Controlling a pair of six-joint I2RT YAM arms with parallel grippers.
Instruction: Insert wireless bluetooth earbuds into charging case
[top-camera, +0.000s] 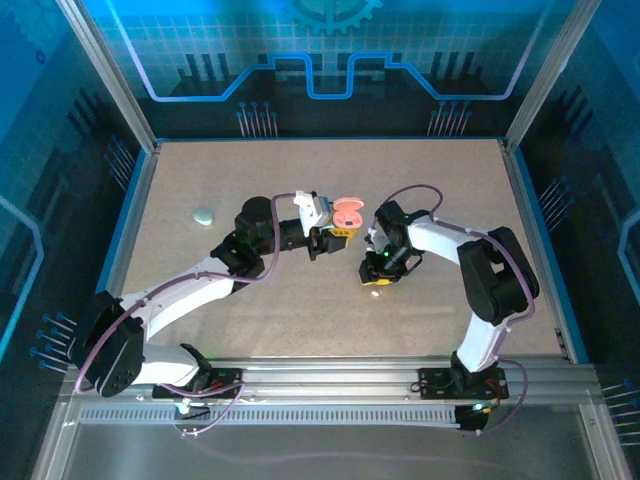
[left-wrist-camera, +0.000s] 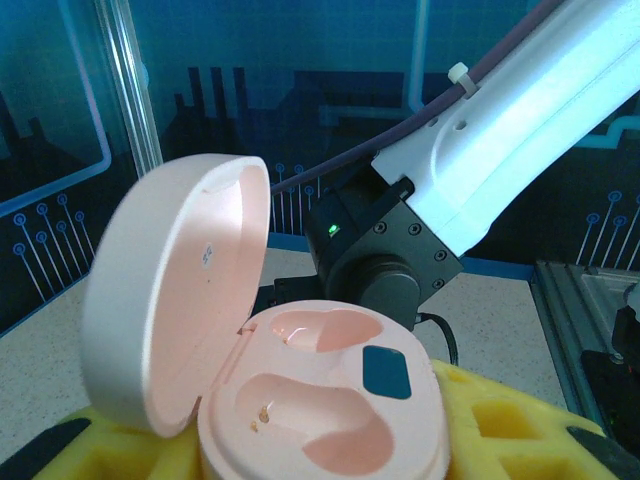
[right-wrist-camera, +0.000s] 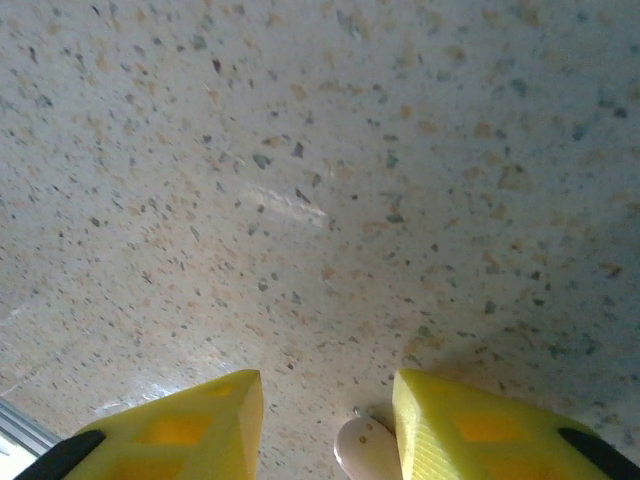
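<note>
My left gripper (top-camera: 335, 236) is shut on a pink charging case (top-camera: 347, 213) and holds it above the table. In the left wrist view the case (left-wrist-camera: 322, 400) sits between yellow fingers (left-wrist-camera: 505, 425), its lid (left-wrist-camera: 165, 300) swung open to the left and both wells empty. Low over the table, my right gripper (top-camera: 378, 280) points down. In the right wrist view it (right-wrist-camera: 325, 425) stands open, and a whitish-pink earbud (right-wrist-camera: 364, 450) lies on the table between the fingers (right-wrist-camera: 190, 430), close against the right one. The other earbuds are out of view.
A pale green oval case (top-camera: 204, 215) lies shut at the table's left. The right arm's wrist (left-wrist-camera: 385, 245) hangs just beyond the pink case. Metal frame posts and blue walls ring the speckled table (top-camera: 300, 310).
</note>
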